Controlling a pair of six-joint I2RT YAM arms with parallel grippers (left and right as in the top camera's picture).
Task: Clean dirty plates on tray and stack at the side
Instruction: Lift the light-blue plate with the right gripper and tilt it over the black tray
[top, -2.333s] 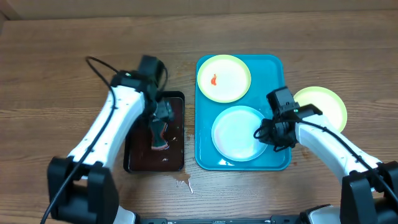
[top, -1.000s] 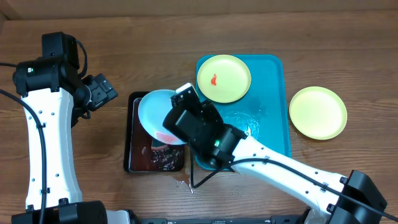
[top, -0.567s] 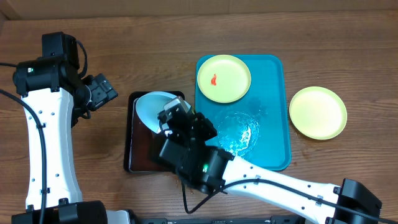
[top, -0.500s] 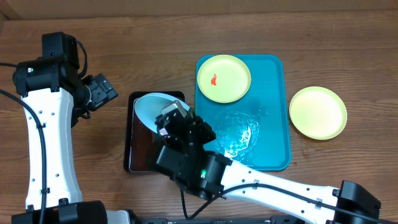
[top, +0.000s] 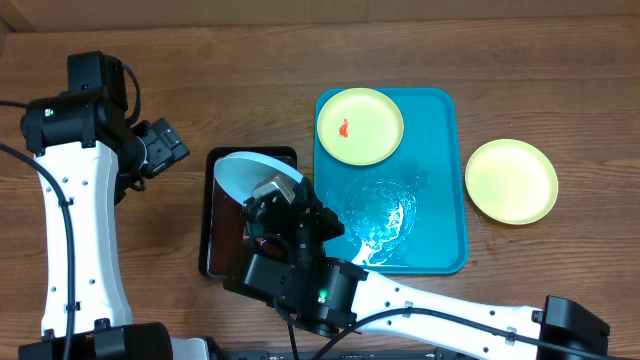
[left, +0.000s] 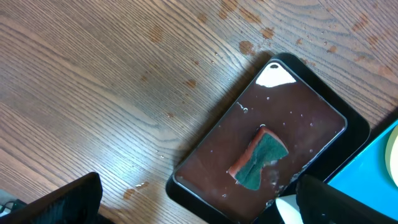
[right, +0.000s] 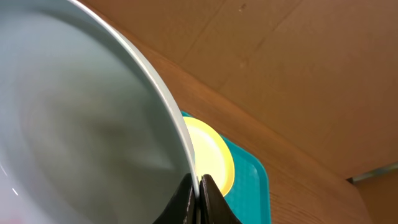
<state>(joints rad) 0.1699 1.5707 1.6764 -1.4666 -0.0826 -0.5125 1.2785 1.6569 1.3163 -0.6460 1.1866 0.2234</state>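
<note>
The turquoise tray (top: 440, 130) is carrying a red-smeared yellow-green plate (top: 360, 125) at its 11 o'clock corner, plus pooled water (top: 385, 210). A second yellow-green plate (top: 511, 180) is lying on the table (top: 560, 60) at the tray's 3 o'clock. The black tray (top: 206, 240) at 9 o'clock is holding brown water (left: 298, 118) and a sponge (left: 260, 158). The right gripper (right: 199, 190) is pinching the blue-white plate (top: 250, 170) by its rim, tilting it above the black tray. The left gripper (top: 168, 150) is hovering at 10 o'clock, spread wide and empty.
</note>
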